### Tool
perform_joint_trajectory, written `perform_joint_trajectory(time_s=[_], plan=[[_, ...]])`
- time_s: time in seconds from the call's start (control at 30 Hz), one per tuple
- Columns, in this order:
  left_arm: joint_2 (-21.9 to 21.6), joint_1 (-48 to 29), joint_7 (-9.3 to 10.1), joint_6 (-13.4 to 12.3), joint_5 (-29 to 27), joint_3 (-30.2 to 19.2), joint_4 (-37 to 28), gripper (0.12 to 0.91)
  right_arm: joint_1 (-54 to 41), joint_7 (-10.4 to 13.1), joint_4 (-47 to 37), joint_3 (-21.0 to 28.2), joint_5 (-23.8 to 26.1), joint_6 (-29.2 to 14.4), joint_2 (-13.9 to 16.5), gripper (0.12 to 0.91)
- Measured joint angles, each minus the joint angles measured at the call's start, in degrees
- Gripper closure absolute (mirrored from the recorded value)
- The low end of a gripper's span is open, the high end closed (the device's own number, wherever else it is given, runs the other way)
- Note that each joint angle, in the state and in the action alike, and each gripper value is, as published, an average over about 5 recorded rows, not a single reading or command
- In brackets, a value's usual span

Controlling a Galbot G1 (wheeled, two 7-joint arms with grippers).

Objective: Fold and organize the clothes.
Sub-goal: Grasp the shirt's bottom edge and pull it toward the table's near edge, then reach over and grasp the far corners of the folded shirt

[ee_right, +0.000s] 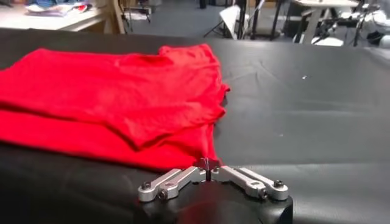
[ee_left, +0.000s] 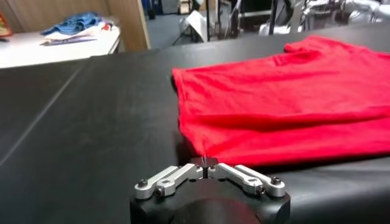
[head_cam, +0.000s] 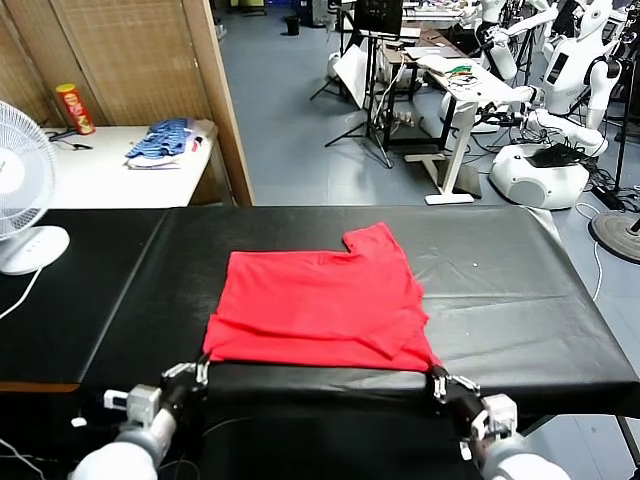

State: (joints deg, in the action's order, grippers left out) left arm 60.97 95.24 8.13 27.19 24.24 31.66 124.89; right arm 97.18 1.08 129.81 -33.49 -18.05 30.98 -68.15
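The clothes are one red T-shirt [head_cam: 320,300], lying partly folded on the black table [head_cam: 500,290], with its near edge along the table's front edge. My left gripper [head_cam: 203,372] is at the shirt's near left corner. In the left wrist view the gripper [ee_left: 205,162] is shut, with a thin tip of the red T-shirt [ee_left: 292,103] pinched between its tips. My right gripper [head_cam: 437,380] is at the near right corner. In the right wrist view this gripper [ee_right: 206,163] is also shut, on the pointed corner of the T-shirt [ee_right: 116,97].
A white fan [head_cam: 20,200] stands at the table's left edge. Behind it, a white side table [head_cam: 100,175] carries blue striped garments [head_cam: 160,140] and a red can [head_cam: 74,108]. Desks, stands and other robots [head_cam: 560,110] fill the back right.
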Motion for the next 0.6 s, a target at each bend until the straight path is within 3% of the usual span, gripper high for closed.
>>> perform_joint_trajectory(time_s=[0.17,0.27,0.43,0.6], plan=[[0.17,2.19,0.71,1.97,0.63,1.50,2.52,0.440,-0.20,-0.42,2.23,-1.47,-2.24,0.75,1.57,0.341],[0.13,2.85,1.16,4.66,0.99,2.47,4.48,0.299,-2.27,-0.11,2.30,-2.35,-3.95,0.40,3.07,0.248],[-0.85,0.36,2.11,6.24,5.36,3.66,6.43,0.234,-12.97,0.28,-3.93,-0.50,-5.08,-1.85,5.51,0.228],[-2.83,-9.92,3.28,6.78,12.11,1.58,2.17,0.232,-28.52,1.08,-16.30,5.35,-5.67,-2.81,5.80,0.227]])
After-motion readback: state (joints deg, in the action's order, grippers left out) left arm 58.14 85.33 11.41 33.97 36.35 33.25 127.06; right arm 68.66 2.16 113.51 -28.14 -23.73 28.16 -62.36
